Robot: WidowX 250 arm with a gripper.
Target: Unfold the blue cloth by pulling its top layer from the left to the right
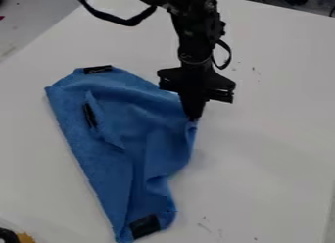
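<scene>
The claw (193,118) is pinched closed on an edge of the blue microfiber cloth (121,122), whose bulk lies on the bench (268,149) to the claw's image-left and nearer the camera, its long axis slanting toward the view's bottom.

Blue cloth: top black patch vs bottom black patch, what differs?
The bottom patch shows larger and blockier; the top patch is a thin strip. The top patch has pale marks; the bottom patch looks mostly plain dark. Both are black and sit at the cloth's ends.
</scene>
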